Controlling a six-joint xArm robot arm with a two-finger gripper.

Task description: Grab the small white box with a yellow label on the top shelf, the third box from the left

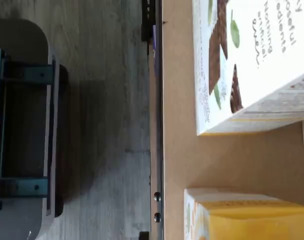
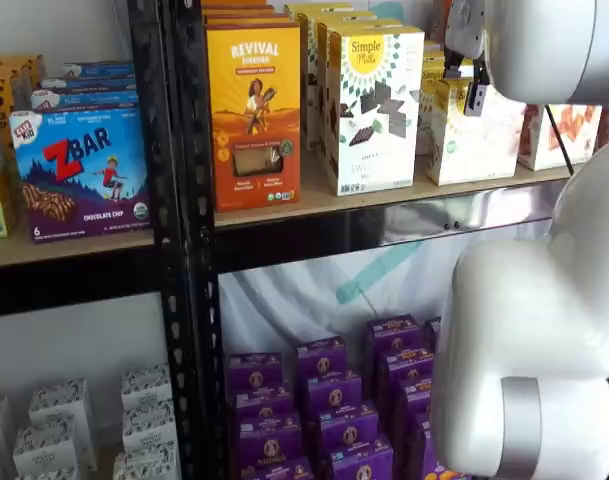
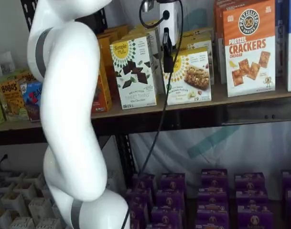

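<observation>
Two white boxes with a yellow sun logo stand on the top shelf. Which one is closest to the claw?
The small white box, showing a baked-goods photo. The claw hangs right in front of it; the taller Simple Mills box with dark chocolate pieces stands beside it.

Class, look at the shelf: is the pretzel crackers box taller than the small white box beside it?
Yes: the pretzel crackers box rises well above the small white box.

I see small white box (image 3: 188, 76) w/ yellow sunburst, brown photo; top shelf (image 3: 241, 98) tan, dark rail; fingers (image 3: 167, 50) black.
</observation>
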